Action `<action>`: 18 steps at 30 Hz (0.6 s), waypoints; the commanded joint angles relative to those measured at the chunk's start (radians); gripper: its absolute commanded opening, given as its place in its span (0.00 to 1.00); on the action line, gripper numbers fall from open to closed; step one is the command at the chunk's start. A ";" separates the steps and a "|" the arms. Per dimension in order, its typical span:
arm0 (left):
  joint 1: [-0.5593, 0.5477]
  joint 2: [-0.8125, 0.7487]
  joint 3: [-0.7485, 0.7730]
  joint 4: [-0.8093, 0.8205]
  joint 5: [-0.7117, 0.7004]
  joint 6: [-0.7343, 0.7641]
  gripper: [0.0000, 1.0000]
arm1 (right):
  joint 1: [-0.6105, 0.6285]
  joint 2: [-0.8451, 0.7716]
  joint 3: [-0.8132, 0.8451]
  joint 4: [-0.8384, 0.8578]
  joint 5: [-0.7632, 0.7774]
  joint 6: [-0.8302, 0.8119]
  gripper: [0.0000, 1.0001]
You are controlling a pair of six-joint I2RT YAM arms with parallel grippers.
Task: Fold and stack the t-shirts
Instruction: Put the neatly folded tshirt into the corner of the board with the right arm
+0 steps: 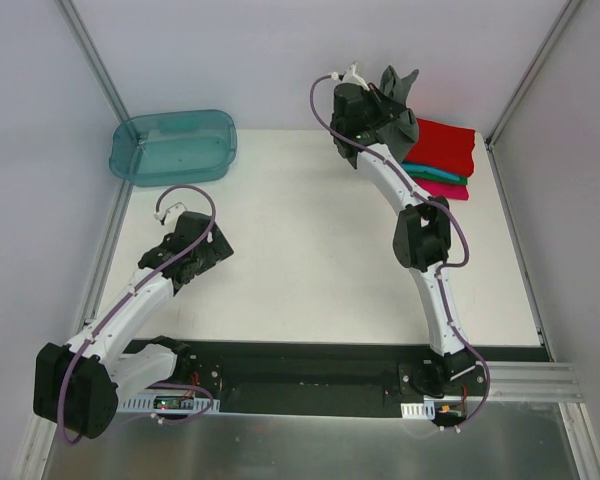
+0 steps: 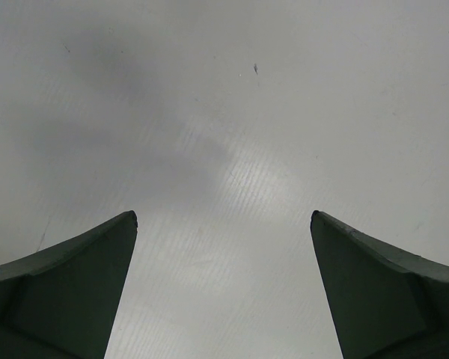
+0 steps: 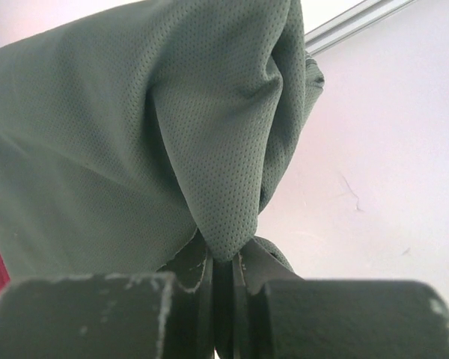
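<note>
Presently, by view.

**Top external.**
- The right gripper point(image 1: 385, 100) is raised at the far right of the table point(image 1: 300, 250). It is pressed together on a bunched dark grey t-shirt point(image 1: 398, 85).
- The cloth hangs in the air just above the far-left edge of the stack. It looks crumpled, not folded.
- The stack has a red t-shirt point(image 1: 445, 140) on top, a teal t-shirt point(image 1: 435, 172) beneath it, and a magenta-pink t-shirt point(image 1: 442, 188) at the bottom.
- The left gripper point(image 1: 205, 255) hovers low at the near left, well apart from the shirts.
- A translucent teal tub point(image 1: 120, 155) sits at the far left corner, well clear of the work.

**Left wrist.**
- The fingers point(image 2: 82, 284) are spread wide with nothing between them. Only bare table shows below.

**Right wrist.**
- The jaws are shut tight, pinching a fold of the grey perforated knit, which drapes up and leftward.
- A red sliver shows at the left edge. An aluminium rail point(image 3: 352, 22) crosses the upper right.

**Step in hand (a judgement).** The grey shirt is being carried and is not yet folded. It would best be brought to the bare middle of the table and lowered gradually so the cloth spreads. The free left gripper could then take a second edge.

**Obstruction.** The stack lies right beneath the hanging cloth, so a trailing hem could drag the red shirt askew. The shirt should be lifted clear before it is moved across.
</note>
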 commanded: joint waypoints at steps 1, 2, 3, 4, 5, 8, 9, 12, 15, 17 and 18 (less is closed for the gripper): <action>0.011 0.016 -0.011 -0.015 -0.018 -0.013 0.99 | -0.011 0.014 0.098 0.061 0.032 0.056 0.01; 0.011 0.020 -0.009 -0.015 -0.018 -0.013 0.99 | -0.018 0.020 0.107 0.059 0.032 0.075 0.01; 0.013 0.022 -0.009 -0.017 -0.018 -0.016 0.99 | -0.022 0.025 0.111 0.059 0.031 0.098 0.01; 0.013 0.027 -0.008 -0.015 -0.018 -0.015 0.99 | -0.028 0.029 0.113 0.061 0.031 0.116 0.01; 0.013 0.033 -0.006 -0.015 -0.018 -0.015 0.99 | -0.031 0.034 0.111 0.057 0.031 0.139 0.01; 0.014 0.047 -0.002 -0.015 -0.014 -0.015 0.99 | -0.035 0.040 0.107 0.038 0.022 0.196 0.01; 0.013 0.051 -0.002 -0.015 -0.013 -0.016 0.99 | -0.038 0.045 0.111 0.030 0.017 0.216 0.01; 0.014 0.062 0.000 -0.015 -0.007 -0.013 0.99 | -0.051 0.054 0.128 0.010 -0.014 0.264 0.01; 0.014 0.088 0.009 -0.014 0.001 -0.011 0.99 | -0.065 0.077 0.154 0.002 -0.043 0.282 0.01; 0.016 0.112 0.015 -0.015 0.007 -0.008 0.99 | -0.083 0.103 0.177 -0.004 -0.044 0.297 0.01; 0.016 0.119 0.017 -0.014 0.009 -0.008 0.99 | -0.094 0.109 0.179 -0.007 -0.041 0.311 0.01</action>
